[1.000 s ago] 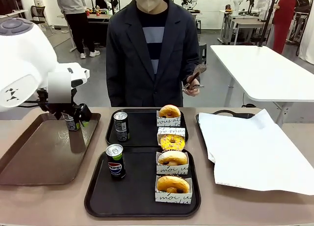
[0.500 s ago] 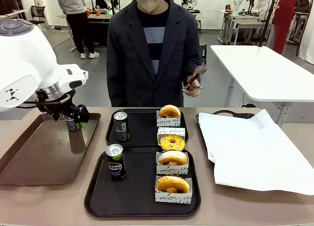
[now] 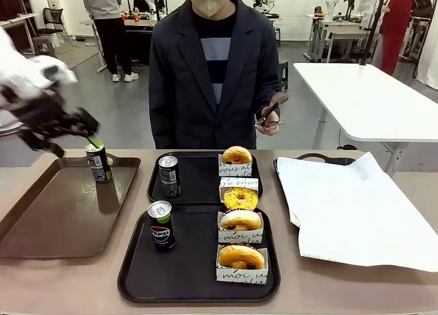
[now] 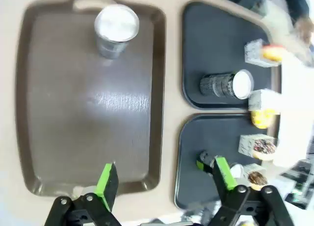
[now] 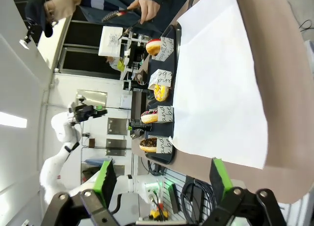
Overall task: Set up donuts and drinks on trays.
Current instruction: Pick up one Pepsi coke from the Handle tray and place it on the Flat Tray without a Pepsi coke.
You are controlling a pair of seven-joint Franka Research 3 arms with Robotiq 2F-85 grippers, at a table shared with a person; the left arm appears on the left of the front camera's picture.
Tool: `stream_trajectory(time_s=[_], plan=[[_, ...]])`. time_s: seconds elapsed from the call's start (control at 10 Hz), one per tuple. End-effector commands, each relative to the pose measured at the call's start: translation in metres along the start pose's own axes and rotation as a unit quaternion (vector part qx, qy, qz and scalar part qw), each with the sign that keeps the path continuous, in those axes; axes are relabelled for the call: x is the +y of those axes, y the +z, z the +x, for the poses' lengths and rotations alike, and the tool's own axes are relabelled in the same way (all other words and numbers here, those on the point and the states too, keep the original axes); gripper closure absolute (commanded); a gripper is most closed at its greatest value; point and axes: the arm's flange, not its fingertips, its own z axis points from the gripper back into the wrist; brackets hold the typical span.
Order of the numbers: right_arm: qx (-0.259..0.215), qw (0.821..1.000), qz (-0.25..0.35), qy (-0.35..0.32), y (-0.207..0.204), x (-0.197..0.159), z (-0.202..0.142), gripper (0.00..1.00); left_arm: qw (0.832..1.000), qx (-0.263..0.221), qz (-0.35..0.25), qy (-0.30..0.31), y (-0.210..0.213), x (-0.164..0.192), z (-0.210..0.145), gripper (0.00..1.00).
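Since a second ago the left hand has lifted up and away to the left from the can on the brown tray, leaving that can standing upright and free near the brown tray's far right corner. The hand's jaws stand wide apart with nothing between them, and in the left wrist view it looks straight down on the brown tray from above. The right hand also stands wide and empty, near the paper-covered tray on the right. The two black trays sit one behind the other at the middle of the tabletop: the near tray carries a Pepsi can on its left and two sleeved donuts along its right edge; the far tray carries a dark can and two more donuts. The person stands at the far side holding tongs. Judging by this, both black trays look already served and the spare can has just been put aside — the setting-up seems near its end. If anything follows, it likely calls for the left arm to draw back clear of the upright can. The brown tray has wide bare floor, but its raised rim and the can's closeness to the far tray's left edge leave little side room there.
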Motion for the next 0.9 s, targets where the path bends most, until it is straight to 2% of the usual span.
stream_trajectory(time_s=[0.0, 0.1, 0.2, 0.4, 0.5, 0.6, 0.7, 0.8], plan=[[-0.011, 1.0, 0.012, 0.008, -0.002, 0.001, 0.001, 0.0, 0.969, 0.017, -0.147, 0.197, 0.024, 0.066, -0.005, 0.0], [-0.011, 1.0, 0.012, 0.008, -0.002, 0.001, 0.001, 0.0, 0.959, 0.04, -0.19, 0.205, 0.028, 0.089, -0.009, 0.0], [-0.011, 1.0, 0.012, 0.008, -0.002, 0.001, 0.001, 0.0, 0.941, 0.029, -0.261, 0.214, 0.031, 0.12, -0.026, 0.0], [-0.011, 1.0, 0.012, 0.008, -0.002, 0.001, 0.001, 0.0, 0.915, 0.052, -0.328, 0.23, 0.03, 0.155, -0.036, 0.0], [-0.011, 1.0, 0.012, 0.008, -0.002, 0.001, 0.001, 0.0, 0.906, 0.053, -0.344, 0.239, 0.027, 0.174, -0.052, 0.0], [-0.011, 1.0, 0.012, 0.008, -0.002, 0.001, 0.001, 0.0, 0.904, 0.045, -0.358, 0.228, 0.021, 0.186, -0.053, 0.0], [-0.011, 1.0, 0.012, 0.008, -0.002, 0.001, 0.001, 0.0, 0.91, 0.044, -0.36, 0.201, 0.013, 0.195, -0.048, 0.0], [-0.011, 1.0, 0.012, 0.008, -0.002, 0.001, 0.001, 0.0, 0.922, 0.048, -0.348, 0.162, 0.006, 0.201, -0.054, 0.0]])
